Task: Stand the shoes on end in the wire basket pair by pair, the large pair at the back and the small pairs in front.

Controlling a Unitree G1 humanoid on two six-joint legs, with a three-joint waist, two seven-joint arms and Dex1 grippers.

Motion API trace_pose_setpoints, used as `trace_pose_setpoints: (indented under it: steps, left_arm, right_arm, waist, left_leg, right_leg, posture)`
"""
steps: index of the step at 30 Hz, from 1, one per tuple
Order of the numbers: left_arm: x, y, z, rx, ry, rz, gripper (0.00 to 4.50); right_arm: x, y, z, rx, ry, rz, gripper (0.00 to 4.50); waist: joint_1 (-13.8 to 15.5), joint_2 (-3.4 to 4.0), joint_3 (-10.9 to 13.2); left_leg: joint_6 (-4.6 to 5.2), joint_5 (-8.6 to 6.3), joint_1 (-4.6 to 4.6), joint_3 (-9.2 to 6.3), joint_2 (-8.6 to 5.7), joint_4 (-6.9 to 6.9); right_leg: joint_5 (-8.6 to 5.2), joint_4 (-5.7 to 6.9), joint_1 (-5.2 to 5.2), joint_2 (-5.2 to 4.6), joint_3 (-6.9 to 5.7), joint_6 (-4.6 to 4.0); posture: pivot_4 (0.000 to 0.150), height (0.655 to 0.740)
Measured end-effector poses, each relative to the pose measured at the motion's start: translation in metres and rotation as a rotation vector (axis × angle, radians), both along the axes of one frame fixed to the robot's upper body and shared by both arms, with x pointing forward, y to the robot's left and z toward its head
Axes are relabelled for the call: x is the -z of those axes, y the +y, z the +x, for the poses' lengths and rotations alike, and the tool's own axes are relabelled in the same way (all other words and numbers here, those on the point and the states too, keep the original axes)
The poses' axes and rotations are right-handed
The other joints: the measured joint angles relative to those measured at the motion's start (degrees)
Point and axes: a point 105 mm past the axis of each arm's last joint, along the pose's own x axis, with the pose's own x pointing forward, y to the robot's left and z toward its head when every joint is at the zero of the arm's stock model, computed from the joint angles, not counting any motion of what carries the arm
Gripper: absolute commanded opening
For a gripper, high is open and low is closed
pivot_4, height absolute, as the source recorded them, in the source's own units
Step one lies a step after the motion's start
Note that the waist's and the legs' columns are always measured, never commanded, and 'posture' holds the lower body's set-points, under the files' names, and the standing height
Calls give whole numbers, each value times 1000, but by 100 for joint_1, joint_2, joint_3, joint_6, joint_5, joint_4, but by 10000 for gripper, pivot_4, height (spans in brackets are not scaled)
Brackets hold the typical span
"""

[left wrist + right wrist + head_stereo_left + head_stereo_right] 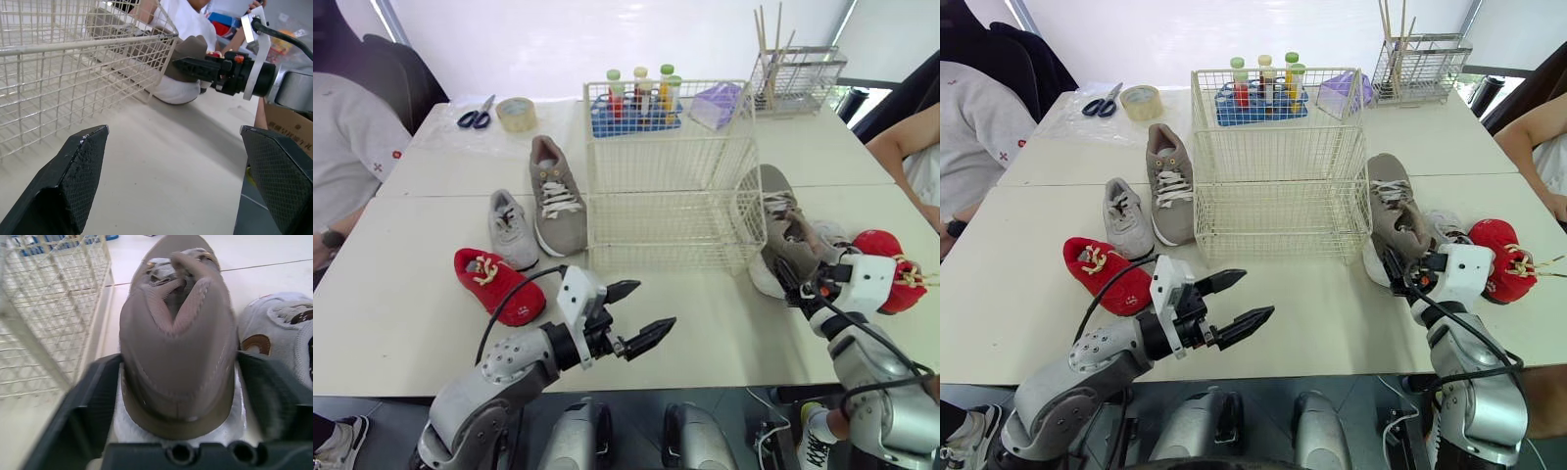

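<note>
The white wire basket (671, 186) stands mid-table with nothing in it. One large taupe shoe (558, 196) lies to its left, beside a small grey shoe (512, 228) and a small red shoe (497, 284). The other large taupe shoe (786, 230) lies to the basket's right, with a small grey shoe (829, 235) and a red shoe (886, 257) beyond it. My right gripper (178, 382) is open, its fingers (93, 401) flanking that taupe shoe's heel (178, 333). My left gripper (655, 304) hovers open and holds nothing, over the table in front of the basket.
Behind the basket are a blue rack of tubes (636, 108), a purple box (717, 103), a wire rack with sticks (795, 78), a tape roll (516, 114) and scissors (476, 117). A person sits at the left (342, 147); a person's arm (906, 147) rests at the right.
</note>
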Motion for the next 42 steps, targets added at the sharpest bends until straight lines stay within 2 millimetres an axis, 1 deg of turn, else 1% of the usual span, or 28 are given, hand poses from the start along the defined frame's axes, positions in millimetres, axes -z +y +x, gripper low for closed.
trace_pose_setpoints:
  steps: [3,4,6,7,13,15,17,19,21,22,24,26,28,30,31,32,33,34,36,38,39,41,42]
  left_arm:
    - [3,1,-1,-1,8,7,45000]
    - [4,1,-2,-2,8,8,45000]
    - [4,1,-2,-2,7,9,45000]
    - [4,1,-1,-4,7,11,45000]
    - [11,3,1,6,24,25,45000]
    - [11,7,2,5,22,28,45000]
    - [10,11,3,3,21,20,45000]
    - [6,13,5,-2,36,-20,45000]
    - [5,12,4,10,53,-47,45000]
    - [5,11,3,24,64,-50,45000]
    - [5,10,1,37,78,-59,45000]
    - [4,9,1,49,94,-73,45000]
    - [2,11,1,52,103,-82,45000]
    - [2,15,2,41,106,-66,45000]
    - [3,18,3,27,106,-54,45000]
    - [3,23,5,2,106,-42,45000]
    - [4,27,6,-24,107,-31,45000]
    - [2,32,6,-57,103,-21,45000]
    - [-3,41,3,-106,96,-14,45000]
    - [-9,50,-2,-158,88,-8,45000]
    - [-11,57,-5,-197,88,-1,45000]
    - [-12,69,-6,-272,99,-5,45000]
    - [-13,75,-8,-309,106,-13,45000]
  right_arm:
    - [-7,1,0,-5,-43,-13,13963]
    - [-7,1,0,-4,-43,-14,9227]
    - [-6,2,-1,-2,-42,-17,2279]
    - [-6,2,-1,-2,-43,-17,1491]
    - [-10,1,3,28,-70,-10,1491]
    - [-16,-3,9,56,-93,-3,1491]
    - [-29,-8,15,86,-139,-3,1491]
    - [-55,-13,24,105,-221,-15,1491]
    - [-93,-21,28,122,-329,-54,1491]
    - [-114,-23,28,130,-392,-67,1491]
    - [-146,-25,26,134,-485,-98,1491]
    - [-178,-26,29,126,-552,-135,1491]
    - [-216,-27,32,118,-632,-169,1491]
    - [-260,-25,32,74,-736,-205,1491]
    - [-276,-19,32,10,-776,-209,1491]
    - [-295,-8,32,-92,-828,-200,1491]
    - [-307,5,33,-209,-863,-192,1491]
    - [-317,23,36,-352,-883,-189,1491]
    - [-326,54,42,-587,-896,-214,1491]
    - [-325,85,47,-806,-895,-248,1491]
    - [-320,104,51,-928,-886,-265,1491]
    - [-308,129,59,-1088,-862,-285,1491]
    - [-302,137,64,-1147,-836,-302,1491]
  waist:
    - [-2,-8,-5]
    - [-2,-14,-8]
    - [2,-14,-8]
    - [0,-14,-8]
    - [-2,-10,-6]
    - [-3,6,4]
    - [4,26,16]
    - [1,49,31]
    - [9,56,36]
    - [10,56,36]
    - [5,55,36]
    - [-6,59,38]
    - [-13,64,42]
    - [-20,63,43]
    - [-28,62,44]
    - [-49,59,45]
    - [-85,57,47]
    - [-150,57,47]
    - [-197,52,50]
    - [-188,50,51]
    - [-178,48,52]
    - [-140,39,58]
    - [-111,27,65]
  left_leg:
    - [0,0,4,-1,1,0]
    - [-1,-1,5,-2,3,0]
    - [-1,-1,5,-2,3,0]
    - [-1,-2,4,-2,3,0]
    - [-1,-2,0,-1,3,-1]
    - [0,-1,-8,3,2,0]
    - [2,0,-14,5,1,-1]
    - [17,9,-18,10,0,-1]
    - [19,10,-19,13,-4,-1]
    - [20,10,-19,12,-3,-1]
    - [20,10,-16,10,-1,-1]
    - [21,11,-16,14,-2,0]
    - [22,12,-15,20,-2,1]
    - [22,11,-15,20,-2,-1]
    - [23,11,-12,19,-1,-4]
    - [23,11,-9,19,1,-9]
    - [24,11,-7,19,3,-8]
    - [24,11,-6,20,4,-10]
    - [24,11,-1,19,7,-10]
    - [24,11,-1,18,8,-10]
    - [24,11,-2,18,8,-8]
    - [25,11,-4,17,6,-3]
    - [25,10,-8,14,2,1]
  right_leg:
    - [0,0,1,0,0,0]
    - [0,0,-2,0,-1,1]
    - [0,-2,-7,-3,-1,1]
    - [0,-3,-9,-4,-1,1]
    - [0,-4,-15,-14,-1,-1]
    - [1,-2,-15,-16,0,-1]
    - [1,0,-17,-10,-1,-1]
    - [2,2,-20,-7,1,1]
    - [2,4,-21,-8,0,2]
    - [2,4,-21,-5,-1,3]
    - [0,4,-16,-1,-1,6]
    - [0,6,-19,-1,1,6]
    - [1,10,-21,-2,4,6]
    - [0,13,-24,-1,3,7]
    - [-1,13,-22,1,3,9]
    - [0,12,-20,3,2,12]
    - [5,13,-19,5,3,20]
    - [10,14,-19,4,4,30]
    - [12,19,-17,5,4,32]
    - [12,23,-17,5,3,32]
    - [12,26,-17,4,2,32]
    - [13,26,-14,0,0,31]
    - [11,24,-12,-3,-2,29]
  posture:
    - [1500,7371]
    - [1500,7371]
    - [1500,7371]
    - [1500,7371]
    - [1500,7371]
    - [1500,7371]
    - [1500,7371]
    - [1500,7371]
    - [1500,7371]
    - [1500,7371]
    - [1500,7371]
    - [1500,7371]
    - [1500,7371]
    - [1500,7371]
    - [1500,7371]
    - [1500,7371]
    - [1500,7371]
    - [1500,7371]
    - [1500,7371]
    - [1500,7371]
    - [1500,7371]
    - [1500,7371]
    - [1500,7371]
